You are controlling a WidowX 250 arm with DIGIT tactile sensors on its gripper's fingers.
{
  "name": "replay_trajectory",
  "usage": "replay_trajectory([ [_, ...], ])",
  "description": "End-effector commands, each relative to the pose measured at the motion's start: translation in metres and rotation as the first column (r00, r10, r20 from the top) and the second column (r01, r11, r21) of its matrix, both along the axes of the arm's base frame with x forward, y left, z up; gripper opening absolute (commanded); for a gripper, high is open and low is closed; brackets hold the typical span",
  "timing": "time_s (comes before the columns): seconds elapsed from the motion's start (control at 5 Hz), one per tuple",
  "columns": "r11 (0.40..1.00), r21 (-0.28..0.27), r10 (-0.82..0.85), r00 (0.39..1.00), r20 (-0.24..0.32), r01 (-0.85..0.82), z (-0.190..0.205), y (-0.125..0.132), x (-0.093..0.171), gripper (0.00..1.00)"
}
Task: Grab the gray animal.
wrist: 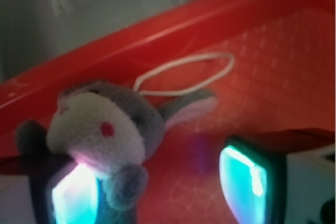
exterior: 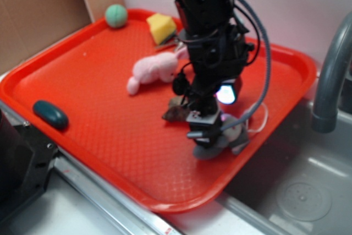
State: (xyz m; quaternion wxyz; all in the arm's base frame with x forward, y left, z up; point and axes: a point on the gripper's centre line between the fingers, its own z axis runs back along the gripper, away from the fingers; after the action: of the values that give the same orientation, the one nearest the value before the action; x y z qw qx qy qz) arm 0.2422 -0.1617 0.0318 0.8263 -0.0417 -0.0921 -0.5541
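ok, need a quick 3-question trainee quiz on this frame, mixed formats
1. True or false: the claw is over the pink bunny.
2. Which toy is nearest the claw? A) green ball B) gray bunny C) yellow sponge
3. Fill in: the gray bunny's white string loop lies on the red ____.

Key: 1 false, it is down at the gray bunny; 2 B; 3 tray.

The steel bench (exterior: 82, 213) carries a red tray (exterior: 82, 59) beside a sink (exterior: 308, 191), and on the tray lie a green ball (exterior: 116, 15), yellow sponge (exterior: 161, 27), pink bunny (exterior: 153, 71), dark oval (exterior: 50, 114), brown rock (exterior: 177, 113) and gray animal (exterior: 231, 134).
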Motion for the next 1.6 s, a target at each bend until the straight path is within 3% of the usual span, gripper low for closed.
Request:
replay_trajectory([
  [0.0,0.997,0.061,-0.051,0.994,0.092,0.045,0.072,-0.024,-0.03,1.0],
  [0.2,0.992,0.111,0.048,0.991,0.125,-0.062,0.106,-0.021,-0.047,1.0],
  [0.4,0.986,0.075,0.144,0.986,0.078,-0.15,0.102,-0.03,-0.048,1.0],
  [0.6,0.957,0.069,0.283,0.959,-0.021,-0.281,0.072,-0.03,-0.055,1.0],
  [0.8,0.9,0.047,0.435,0.898,-0.067,-0.433,0.044,-0.026,-0.057,1.0],
  [1.2,0.935,0.048,0.354,0.934,-0.048,-0.352,0.023,-0.025,-0.038,1.0],
  [1.4,0.957,0.044,0.288,0.954,-0.079,-0.286,0.003,-0.032,-0.025,1.0],
])
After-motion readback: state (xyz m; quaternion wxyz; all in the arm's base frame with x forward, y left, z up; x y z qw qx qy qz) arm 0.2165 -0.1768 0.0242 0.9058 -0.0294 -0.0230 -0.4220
